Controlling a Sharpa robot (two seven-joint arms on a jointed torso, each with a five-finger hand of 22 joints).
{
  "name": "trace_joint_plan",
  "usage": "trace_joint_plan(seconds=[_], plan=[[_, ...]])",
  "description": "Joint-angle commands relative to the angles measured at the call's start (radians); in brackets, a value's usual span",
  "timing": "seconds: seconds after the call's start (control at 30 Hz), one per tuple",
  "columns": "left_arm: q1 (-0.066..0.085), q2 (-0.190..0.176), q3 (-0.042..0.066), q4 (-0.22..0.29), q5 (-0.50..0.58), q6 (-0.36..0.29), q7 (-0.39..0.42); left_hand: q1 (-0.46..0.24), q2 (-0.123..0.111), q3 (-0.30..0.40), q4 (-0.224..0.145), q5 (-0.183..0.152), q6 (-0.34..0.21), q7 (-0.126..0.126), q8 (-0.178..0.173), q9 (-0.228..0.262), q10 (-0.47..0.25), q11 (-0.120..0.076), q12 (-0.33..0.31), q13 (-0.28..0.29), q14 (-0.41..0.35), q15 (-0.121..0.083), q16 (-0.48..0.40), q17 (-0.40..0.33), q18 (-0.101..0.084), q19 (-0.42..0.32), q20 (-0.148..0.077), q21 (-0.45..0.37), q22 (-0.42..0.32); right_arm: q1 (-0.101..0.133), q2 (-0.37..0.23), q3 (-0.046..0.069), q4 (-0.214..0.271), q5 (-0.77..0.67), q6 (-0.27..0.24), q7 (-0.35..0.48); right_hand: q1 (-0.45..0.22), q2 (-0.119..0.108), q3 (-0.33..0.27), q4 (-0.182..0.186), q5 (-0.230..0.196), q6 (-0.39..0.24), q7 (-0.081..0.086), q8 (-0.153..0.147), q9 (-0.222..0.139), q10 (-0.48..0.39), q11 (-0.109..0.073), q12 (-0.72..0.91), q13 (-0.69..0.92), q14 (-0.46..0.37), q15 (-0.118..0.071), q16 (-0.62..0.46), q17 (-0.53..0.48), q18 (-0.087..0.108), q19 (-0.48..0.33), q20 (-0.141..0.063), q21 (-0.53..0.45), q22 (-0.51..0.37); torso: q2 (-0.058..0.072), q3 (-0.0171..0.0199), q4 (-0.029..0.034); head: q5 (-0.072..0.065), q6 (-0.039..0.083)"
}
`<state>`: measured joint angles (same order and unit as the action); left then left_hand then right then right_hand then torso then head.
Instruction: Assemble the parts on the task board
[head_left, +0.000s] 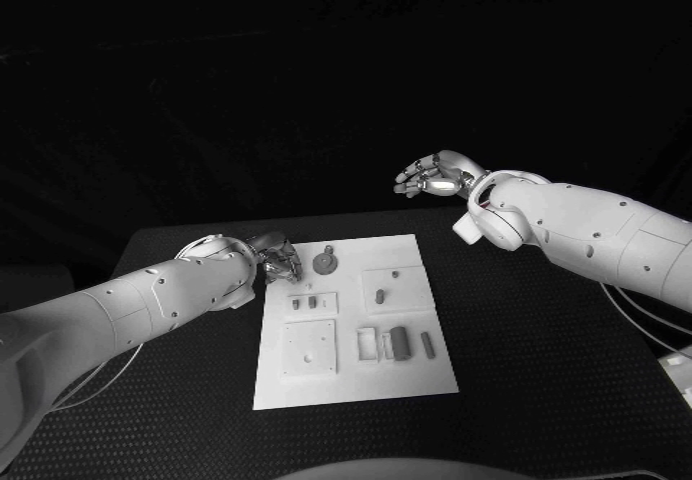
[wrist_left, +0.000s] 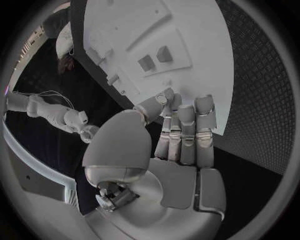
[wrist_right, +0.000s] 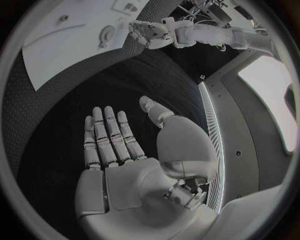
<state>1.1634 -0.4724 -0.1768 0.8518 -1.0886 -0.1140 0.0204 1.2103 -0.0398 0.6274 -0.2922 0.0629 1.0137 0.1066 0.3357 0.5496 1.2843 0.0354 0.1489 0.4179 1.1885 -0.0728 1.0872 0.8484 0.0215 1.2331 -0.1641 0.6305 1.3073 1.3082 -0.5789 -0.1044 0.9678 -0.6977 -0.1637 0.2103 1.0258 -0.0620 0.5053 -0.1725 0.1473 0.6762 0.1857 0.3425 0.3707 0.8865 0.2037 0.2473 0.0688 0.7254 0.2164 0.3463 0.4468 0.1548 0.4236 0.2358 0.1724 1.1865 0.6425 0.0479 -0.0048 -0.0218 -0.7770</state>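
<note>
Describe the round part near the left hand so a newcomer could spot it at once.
Start at the white task board mid-table and go to its far edge, just beside the left hand. There lies the round part, a flat disc with a small tab; its neighbours are all small blocks and rectangular plates.

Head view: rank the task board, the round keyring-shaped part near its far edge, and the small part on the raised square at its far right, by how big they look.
1. task board, largest by far.
2. round part.
3. small part on the raised square, smallest.
</note>
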Motion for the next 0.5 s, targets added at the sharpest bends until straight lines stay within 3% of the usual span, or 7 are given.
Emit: trace_joint_plan(seconds=[0.03,0.5], plan=[[-0.005,0.011,-0.001,-0.006,-0.011,0.009,0.014,-0.004,0.009,0.004,0.005,0.003,0.015,0.006,0.002,0.001,0.006,0.0,-0.006,0.001,0.001,-0.002,-0.001,-0.001,0.093,0.001,-0.005,0.002,0.022,0.0,0.003,0.0,0.001,-0.007,0.012,0.008,0.002,-0.003,-0.004,-0.003,0.001,-0.003,0.039,0.003,-0.001,0.007,0.001,-0.004,0.0,0.009,0.0,-0.005,0.001,-0.004,0.005,0.002,-0.006,0.001,0.0,0.0003,-0.0012,-0.001,0.0],[-0.017,0.036,-0.003,-0.022,-0.006,0.011,0.017,-0.006,0.011,0.004,0.005,0.002,0.014,0.006,0.002,0.002,0.007,0.0,-0.008,0.001,0.001,-0.002,-0.001,-0.001,0.092,0.001,-0.006,0.001,0.021,0.0,0.006,0.0,-0.001,-0.007,0.012,0.009,0.002,-0.003,-0.004,-0.003,0.001,-0.004,0.039,0.004,-0.002,0.007,0.001,-0.004,0.0,0.01,0.0,-0.005,0.001,-0.004,0.006,0.002,-0.007,0.002,0.0,0.0015,-0.0016,-0.005,-0.003]])
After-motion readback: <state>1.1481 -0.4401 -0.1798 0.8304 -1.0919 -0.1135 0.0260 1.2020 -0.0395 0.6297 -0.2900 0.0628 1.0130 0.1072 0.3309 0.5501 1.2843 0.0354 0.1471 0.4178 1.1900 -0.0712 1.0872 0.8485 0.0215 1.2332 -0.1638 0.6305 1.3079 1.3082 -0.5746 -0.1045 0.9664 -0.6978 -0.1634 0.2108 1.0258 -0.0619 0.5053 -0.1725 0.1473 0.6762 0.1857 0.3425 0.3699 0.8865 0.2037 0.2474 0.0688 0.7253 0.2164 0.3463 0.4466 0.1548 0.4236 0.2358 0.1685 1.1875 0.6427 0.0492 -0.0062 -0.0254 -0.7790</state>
